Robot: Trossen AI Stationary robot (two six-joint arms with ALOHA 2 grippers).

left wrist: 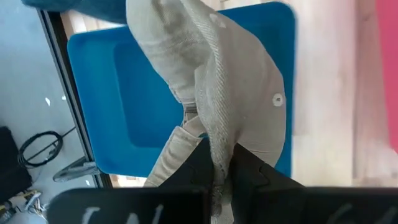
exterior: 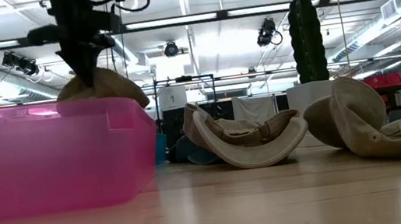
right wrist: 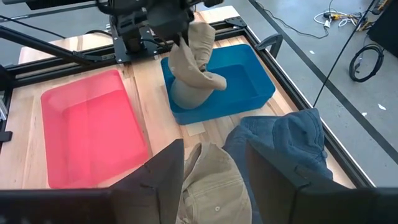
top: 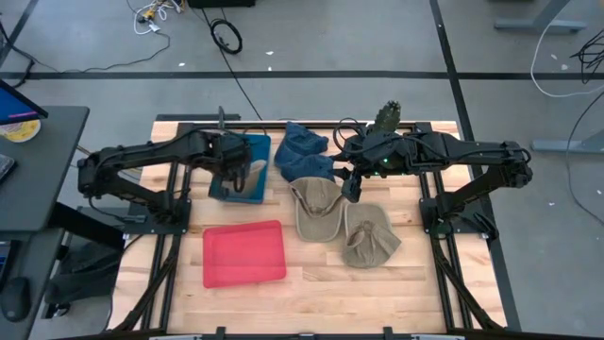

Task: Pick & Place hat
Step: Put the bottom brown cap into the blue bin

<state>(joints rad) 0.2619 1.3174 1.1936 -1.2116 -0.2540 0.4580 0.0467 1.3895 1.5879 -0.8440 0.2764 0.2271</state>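
Note:
My left gripper (left wrist: 219, 167) is shut on a beige hat (right wrist: 191, 71) over the blue bin (right wrist: 245, 84) at the table's far left. In the low view this hat (exterior: 103, 88) shows behind the pink bin's wall. My right gripper (right wrist: 214, 177) is open and hovers above a second beige hat (top: 316, 210) and a pile of blue denim hats (top: 302, 151) at the table's middle, touching neither. A third beige hat (top: 370, 236) lies flat on the table near the right arm. My left gripper pinches a fold of the beige hat's cloth (left wrist: 214, 140) between its two fingers, coming from above and pointing down. The hat hangs below the fingers, crumpled, and its lower end (right wrist: 186, 96) reaches down into the blue bin.
The pink bin (top: 243, 253) sits at the table's near left, beside the blue bin. A small cactus-like plant (top: 387, 115) stands at the far edge by the right arm. Bare wood lies between the pink bin and the beige hats.

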